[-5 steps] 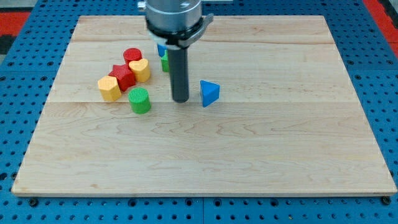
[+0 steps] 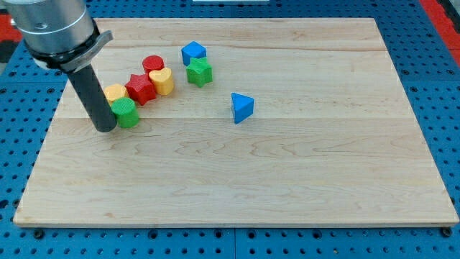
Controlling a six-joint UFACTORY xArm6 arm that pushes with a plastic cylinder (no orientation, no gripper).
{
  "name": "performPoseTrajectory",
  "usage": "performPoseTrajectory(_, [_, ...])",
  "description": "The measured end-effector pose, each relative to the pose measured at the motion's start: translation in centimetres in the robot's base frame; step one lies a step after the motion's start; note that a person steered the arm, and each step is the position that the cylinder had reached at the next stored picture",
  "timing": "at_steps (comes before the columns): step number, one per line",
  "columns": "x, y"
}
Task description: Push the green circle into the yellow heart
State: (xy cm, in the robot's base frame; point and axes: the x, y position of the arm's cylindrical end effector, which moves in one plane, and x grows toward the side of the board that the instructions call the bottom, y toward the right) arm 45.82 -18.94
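Observation:
The green circle [image 2: 128,114] lies at the board's left, touching the lower right of a yellow pentagon-like block [image 2: 113,92]. The yellow heart [image 2: 163,80] lies up and to the right of it, between a red star [image 2: 141,88] and a red circle [image 2: 152,64]. My tip [image 2: 106,128] rests on the board right against the green circle's left side, slightly below it. The rod hides part of the yellow pentagon-like block's left side.
A blue block [image 2: 192,52] and a green star [image 2: 199,72] lie right of the cluster. A blue triangle [image 2: 242,107] lies alone near the middle. The wooden board's left edge [image 2: 54,122] is close to my tip.
My rod has swung from the board's middle to the far left. The green circle has slid left and slightly up, against the yellow pentagon-like block, which shifted up and left.

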Motion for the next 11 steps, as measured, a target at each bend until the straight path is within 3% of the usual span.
performPoseTrajectory(3, [-1.9, 5.4])
performPoseTrajectory(6, [0.0, 7.8])
performPoseTrajectory(7, [-2.2, 8.1])
performPoseTrajectory(9, [-3.4, 3.2])
performPoseTrajectory(11, [-3.0, 7.0])
